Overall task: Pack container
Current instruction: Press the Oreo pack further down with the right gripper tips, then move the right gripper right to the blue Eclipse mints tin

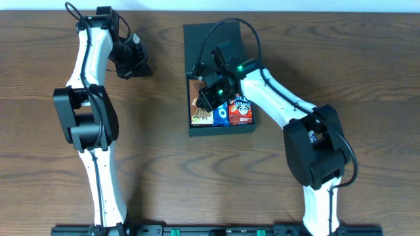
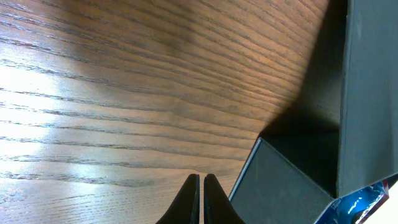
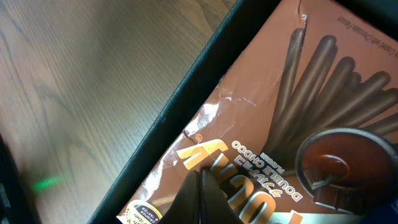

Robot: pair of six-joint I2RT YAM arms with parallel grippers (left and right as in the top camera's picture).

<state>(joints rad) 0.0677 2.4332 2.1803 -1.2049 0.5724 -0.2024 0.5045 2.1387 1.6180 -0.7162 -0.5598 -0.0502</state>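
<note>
Container [image 1: 220,130]: dark teal box, middle of the table [image 1: 151,164], a little toward 12 o'clock. Its lid flap [image 1: 197,39] is thrown back on the 12 o'clock side, which leaves the tray open from above.

Three packets stand side by side in the tray: a brown chocolate-stick packet [image 1: 200,117] at the 9 o'clock wall, a blue packet [image 1: 222,115] in the middle, and a red packet [image 1: 241,111] toward 3 o'clock. They look to fill the width, so I take the packing to be near done, with the lid yet to close.

Right gripper [image 1: 209,99]: over the tray's 9 o'clock half, above the brown packet. In the right wrist view the fingers [image 3: 189,193] are pressed together with nothing between them, tips pointing down at the packet's printed face [image 3: 298,93]. My guess is that shut tips serve to press or nudge the packet flat, not to lift it.

Left gripper [image 1: 136,65]: parked at about 10 o'clock of the box, well apart from it and out of the other arm's way. Fingers [image 2: 193,199] also pressed together, empty, over bare wood.

Hard to make out:
- Whether the right tips touch the packet or hang just above it: cannot tell.
- The right gripper hides the middle of the brown packet and the 12 o'clock end of the blue one, so nothing can be said of what lies under it.
- The left wrist view shows only the container's outer wall [image 2: 373,93] and a sliver of blue wrapper [image 2: 360,208].
- The hinge line is lost under the right arm and its cable.
</note>
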